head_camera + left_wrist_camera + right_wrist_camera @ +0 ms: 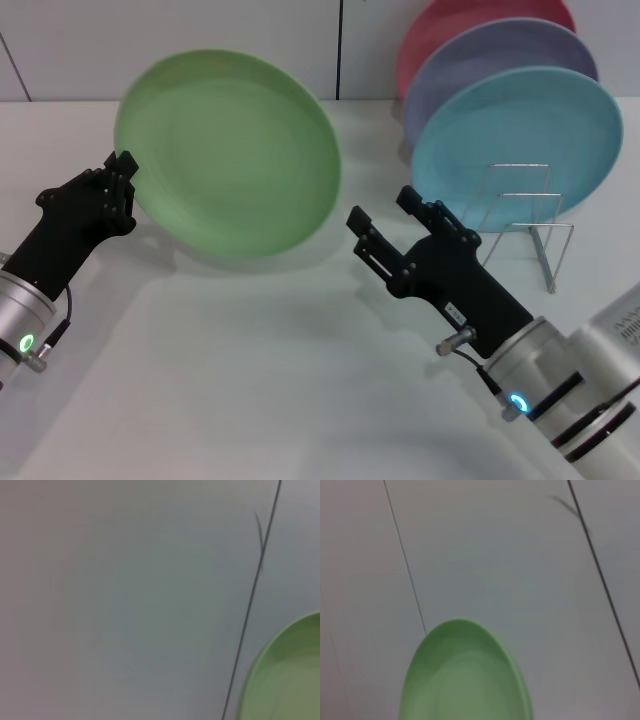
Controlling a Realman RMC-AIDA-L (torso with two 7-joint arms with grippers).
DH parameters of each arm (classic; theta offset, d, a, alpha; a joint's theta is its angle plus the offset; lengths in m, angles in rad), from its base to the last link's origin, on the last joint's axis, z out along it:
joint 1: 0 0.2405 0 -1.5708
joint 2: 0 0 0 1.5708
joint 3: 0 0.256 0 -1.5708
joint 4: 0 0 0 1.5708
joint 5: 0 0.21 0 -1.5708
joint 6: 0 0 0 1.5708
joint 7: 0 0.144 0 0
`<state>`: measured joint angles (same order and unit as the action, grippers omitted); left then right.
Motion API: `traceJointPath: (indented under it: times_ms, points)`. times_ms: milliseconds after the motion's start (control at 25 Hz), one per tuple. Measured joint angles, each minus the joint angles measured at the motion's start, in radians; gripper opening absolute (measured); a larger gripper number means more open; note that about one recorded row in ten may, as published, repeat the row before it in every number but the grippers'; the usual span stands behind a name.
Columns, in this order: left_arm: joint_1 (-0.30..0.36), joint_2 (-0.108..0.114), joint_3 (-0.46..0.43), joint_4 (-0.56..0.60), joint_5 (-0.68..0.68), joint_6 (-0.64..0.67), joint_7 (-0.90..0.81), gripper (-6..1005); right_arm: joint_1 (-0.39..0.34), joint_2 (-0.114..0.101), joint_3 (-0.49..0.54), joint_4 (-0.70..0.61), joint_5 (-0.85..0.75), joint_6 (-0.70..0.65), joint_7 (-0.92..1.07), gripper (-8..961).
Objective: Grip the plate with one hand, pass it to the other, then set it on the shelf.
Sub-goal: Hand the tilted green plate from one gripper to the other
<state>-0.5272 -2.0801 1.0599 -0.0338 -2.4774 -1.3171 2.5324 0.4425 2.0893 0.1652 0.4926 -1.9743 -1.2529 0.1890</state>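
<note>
Two black grippers above white table (250, 400), left gripper (122, 172) jaws clamping tilted round light green plastic plate (235, 150) at its rim, right gripper (385, 225) jaws spread, just beside plate.

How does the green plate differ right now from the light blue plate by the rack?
The green plate is held off the table, tilted, its rim pinched by the left gripper; the light blue plate stands nearly upright against the wire rack, with no gripper on it. The green one is alone on the left; the blue one fronts a lavender plate and a red plate. Both are round, plain and shallow-rimmed. The right gripper is open beside the green plate.
</note>
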Motion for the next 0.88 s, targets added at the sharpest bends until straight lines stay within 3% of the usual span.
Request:
traceJointPath:
  times_ms: [120,880]
  points:
    - [-0.014,0.000,-0.037,-0.032,0.010,-0.019,0.021,32,0.014,0.000,0.004,0.015,0.000,0.036,0.005,719]
    - [-0.036,0.000,-0.065,-0.083,0.012,-0.056,0.025,32,0.068,-0.003,0.047,0.012,0.003,0.111,0.038,719]
